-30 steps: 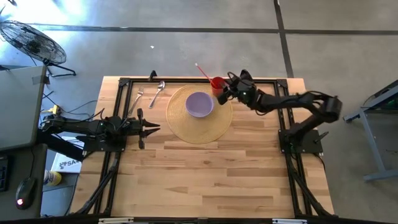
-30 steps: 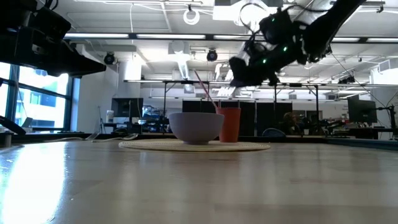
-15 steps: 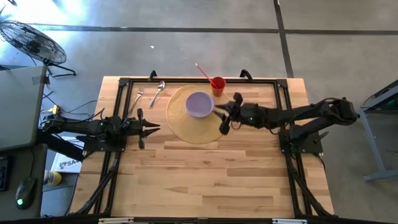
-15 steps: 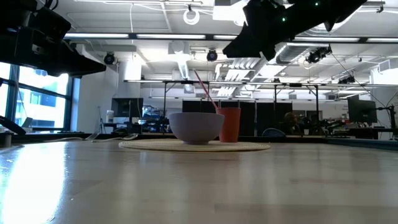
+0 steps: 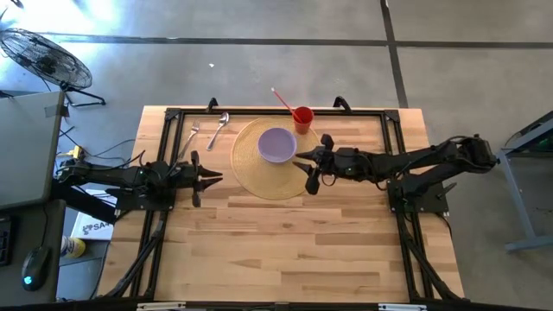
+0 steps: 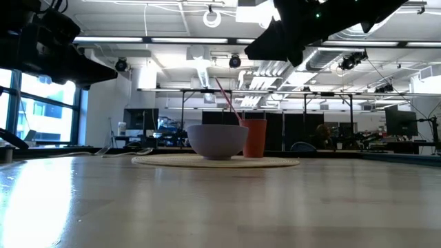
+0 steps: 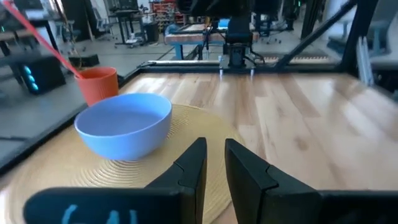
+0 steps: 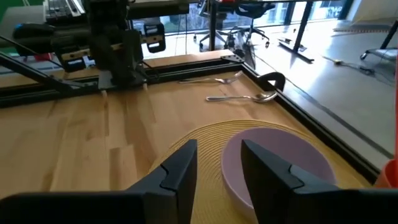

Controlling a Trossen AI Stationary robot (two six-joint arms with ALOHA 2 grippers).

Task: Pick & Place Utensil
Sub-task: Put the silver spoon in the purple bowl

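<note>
- The spoon (image 5: 218,130) and fork (image 5: 191,135), both slim bright metal, lie side by side on the bare wood at the table's (image 5: 285,242) far left corner, just outside the round woven placemat (image 5: 259,180).
- On the mat sits a lilac bowl (image 5: 277,144); a red cup (image 5: 302,117) with a red straw (image 5: 282,99) stands just beyond it.
- The right gripper (image 5: 309,166) hangs over the mat's edge beside the bowl, jaws slightly apart, holding nothing.
- The left gripper (image 5: 204,178) waits at the left side, narrowly parted, empty.

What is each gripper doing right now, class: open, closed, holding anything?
Left gripper: slightly open, empty.
Right gripper: slightly open, empty, beside the bowl.
</note>
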